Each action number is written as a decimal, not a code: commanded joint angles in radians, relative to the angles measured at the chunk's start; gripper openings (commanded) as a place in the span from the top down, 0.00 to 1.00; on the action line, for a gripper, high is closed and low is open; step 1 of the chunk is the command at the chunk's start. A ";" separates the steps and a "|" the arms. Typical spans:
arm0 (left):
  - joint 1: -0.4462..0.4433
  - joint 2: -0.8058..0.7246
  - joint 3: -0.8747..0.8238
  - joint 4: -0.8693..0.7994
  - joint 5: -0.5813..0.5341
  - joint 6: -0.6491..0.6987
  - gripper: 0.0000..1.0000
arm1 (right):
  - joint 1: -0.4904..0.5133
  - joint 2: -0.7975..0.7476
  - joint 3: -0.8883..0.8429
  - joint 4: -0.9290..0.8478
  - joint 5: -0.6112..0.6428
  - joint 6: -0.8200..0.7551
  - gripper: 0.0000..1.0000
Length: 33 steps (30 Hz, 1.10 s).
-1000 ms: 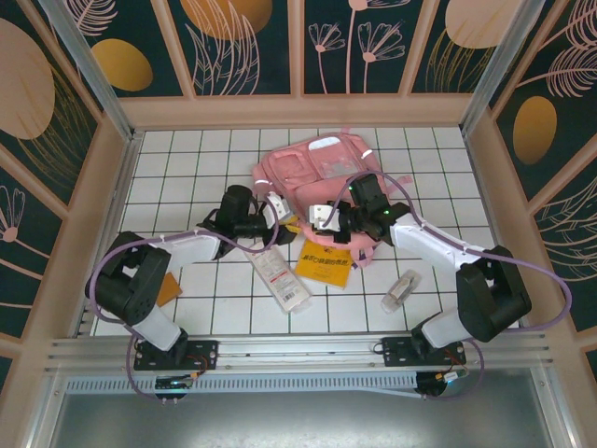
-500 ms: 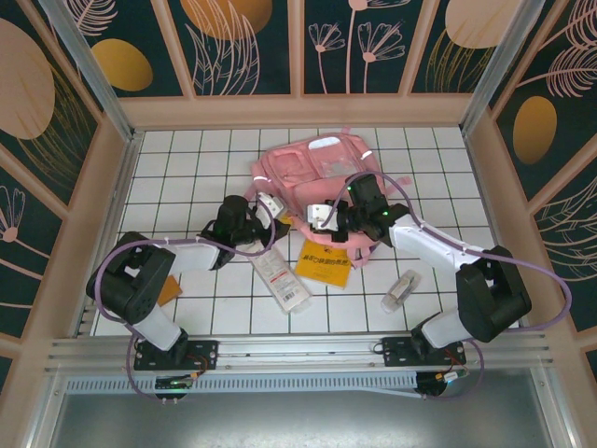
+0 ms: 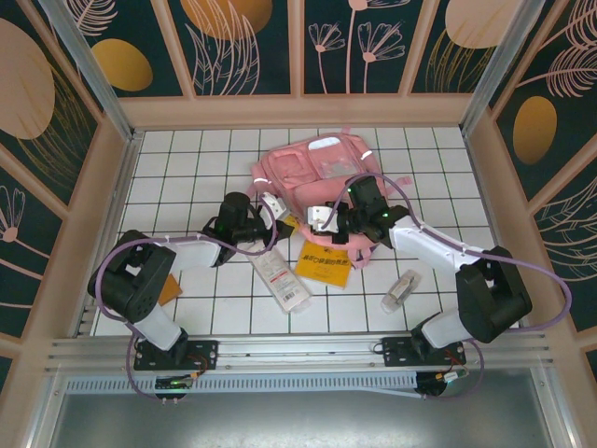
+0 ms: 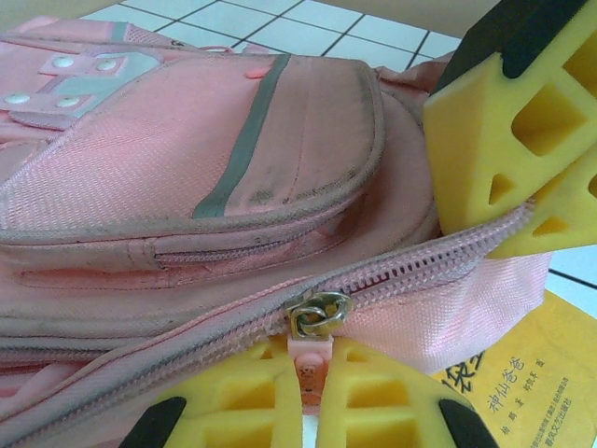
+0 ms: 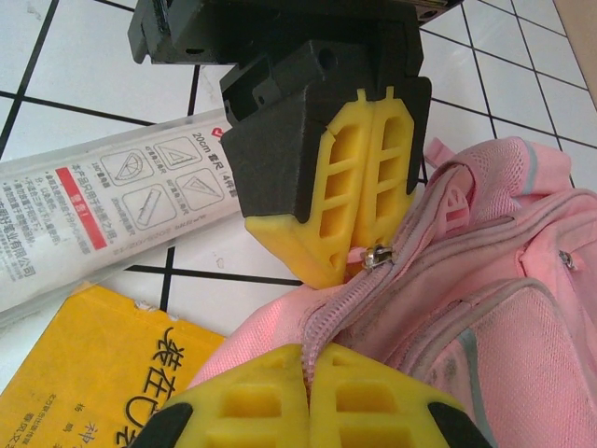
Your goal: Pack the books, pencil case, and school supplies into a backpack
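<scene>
here the left gripper [image 4: 312, 378] pinches the zipper pull [image 4: 319, 315] of the pink backpack [image 3: 317, 168], which lies toward the far middle of the desk [image 3: 177, 177]. the right gripper [image 5: 308, 397], pressed together, grips the zipper edge [image 4: 448, 252] just beside it. the book [image 3: 324, 264] and ruler set [image 3: 280, 277] lie nearer, side by side.

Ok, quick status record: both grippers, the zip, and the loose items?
left gripper: shut on the zip pull of the backpack
right gripper: shut on the backpack's fabric edge beside the zip
book: flat on the table, at the backpack's near edge
ruler set: on the table, left of the book
tube: on the table, right of the book, apart
packed: none of these three yet
</scene>
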 commanded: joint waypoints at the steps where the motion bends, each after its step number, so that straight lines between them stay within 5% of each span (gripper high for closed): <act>1: -0.004 -0.031 0.008 0.012 -0.024 0.042 1.00 | 0.020 -0.050 -0.010 0.066 -0.043 -0.004 1.00; 8: 0.058 -0.069 -0.005 -0.018 -0.166 -0.007 1.00 | 0.019 -0.049 -0.045 0.082 -0.016 -0.025 1.00; 18: 0.222 0.041 0.077 -0.105 -0.376 -0.261 1.00 | 0.019 -0.037 -0.040 0.076 -0.026 -0.026 1.00; 24: 0.240 0.133 0.115 -0.064 -0.381 -0.374 1.00 | 0.018 -0.047 -0.052 0.094 -0.016 -0.013 1.00; 25: 0.240 0.136 0.121 -0.060 -0.366 -0.361 0.99 | 0.019 -0.048 -0.055 0.117 -0.008 0.007 0.98; 29: 0.240 0.047 0.070 0.020 -0.289 -0.271 0.65 | 0.013 -0.070 -0.105 0.294 0.093 0.161 0.54; 33: 0.234 -0.058 0.085 -0.098 -0.064 -0.030 0.60 | 0.012 -0.132 -0.219 0.659 0.321 0.520 0.33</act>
